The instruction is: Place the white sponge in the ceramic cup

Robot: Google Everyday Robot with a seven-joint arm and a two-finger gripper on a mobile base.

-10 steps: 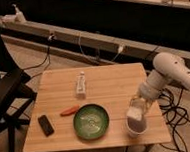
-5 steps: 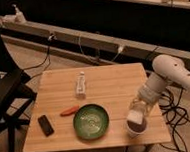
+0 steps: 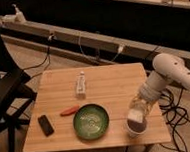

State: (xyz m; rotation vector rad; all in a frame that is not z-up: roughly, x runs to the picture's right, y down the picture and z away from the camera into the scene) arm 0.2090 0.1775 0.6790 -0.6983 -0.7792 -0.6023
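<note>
The ceramic cup [image 3: 136,129], small and pale with a dark brown inside, stands near the table's front right corner. The white sponge [image 3: 136,114] is a small white block right above the cup's mouth, at the cup's rim. My gripper [image 3: 137,110] comes down from the white arm [image 3: 166,72] on the right and is shut on the sponge, directly over the cup. The sponge's lower edge and the cup's far rim overlap, so I cannot tell whether they touch.
On the wooden table [image 3: 109,87] a wide green bowl [image 3: 91,120] sits left of the cup. A red-orange object [image 3: 69,111], a black block [image 3: 45,124] and a long white tube [image 3: 80,84] lie further left. Cables [image 3: 175,116] hang off the right side.
My gripper with the sponge has barely moved. Nothing else has moved.
</note>
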